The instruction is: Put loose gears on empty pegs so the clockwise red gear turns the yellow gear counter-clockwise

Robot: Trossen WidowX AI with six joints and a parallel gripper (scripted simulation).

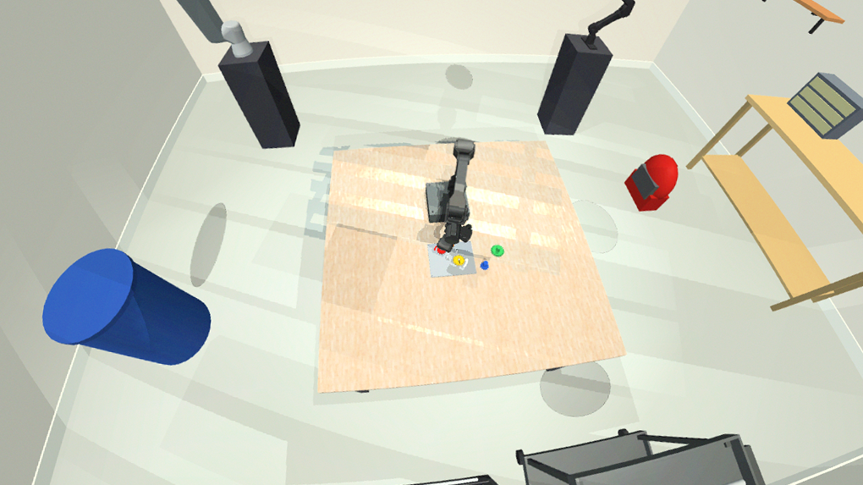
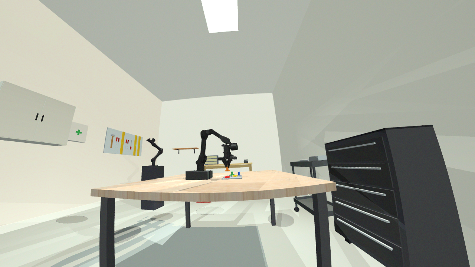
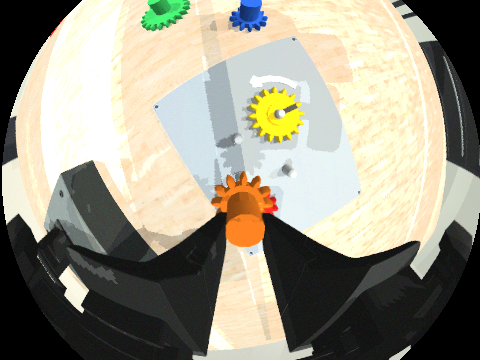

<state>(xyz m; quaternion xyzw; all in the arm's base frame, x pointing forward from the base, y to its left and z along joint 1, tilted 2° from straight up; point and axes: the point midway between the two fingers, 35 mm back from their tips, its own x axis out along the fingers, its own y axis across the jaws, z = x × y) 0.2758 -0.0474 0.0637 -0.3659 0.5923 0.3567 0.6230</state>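
Observation:
My gripper is shut on the handle of an orange gear and holds it above the grey board. The red gear is mostly hidden under the orange gear in the wrist view. The yellow gear sits on its peg, black stripe showing, beside the white arrow. Two bare pegs show in the wrist view: one peg left of the yellow gear, another peg below it. The red arrow cannot be made out.
A green gear and a smaller blue gear stand on the wooden table beyond the board's far edge in the wrist view. The arm's dark base stands beside the board.

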